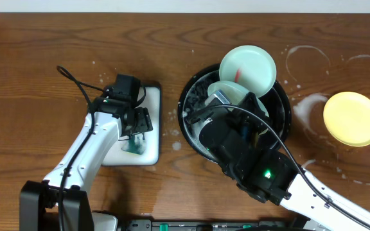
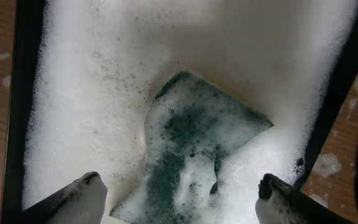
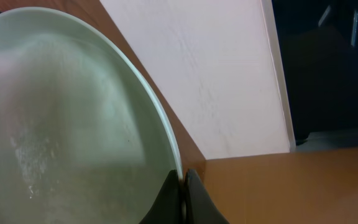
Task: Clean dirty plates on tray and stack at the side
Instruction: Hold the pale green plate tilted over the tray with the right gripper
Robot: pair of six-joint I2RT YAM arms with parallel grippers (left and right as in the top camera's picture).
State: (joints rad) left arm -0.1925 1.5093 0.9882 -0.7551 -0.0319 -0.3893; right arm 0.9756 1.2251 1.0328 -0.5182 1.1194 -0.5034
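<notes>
Holding hand: the right hand (image 3: pixel 183 180) is clenched on the rim of a pale mint plate (image 3: pixel 61 124), with the edge pinched between its two fingers.
Held plate: its face is wet and streaked with suds. From overhead it sits over the tray (image 1: pixel 184 109), largely hidden under the right arm. Whether it touches the tray cannot be told.
Tray: large, round and black with a raised rim, on the tabletop (image 1: pixel 44 77) right of centre.
Smeared plate: a second pale mint plate (image 1: pixel 249 64) with a red streak in the middle rests on the tray's far rim, overlapping the edge.
Yellow plate: a pale yellow plate (image 1: pixel 352 119) lies alone on the tabletop to the right of the tray, apart from it.
Soapy rings: whitish ring marks (image 1: pixel 307 61) show on the wood between the tray and the yellow plate.
Left hand: the left hand (image 2: pixel 179 186) is released, its fingers spread wide and holding nothing, above the dish.
Dish: a white rectangular dish (image 2: pixel 23 93) with a dark rim, full of foam, lies left of the tray.
Sponge: a green sponge (image 2: pixel 191 143), coated in suds, lies in the dish between the left fingers.
</notes>
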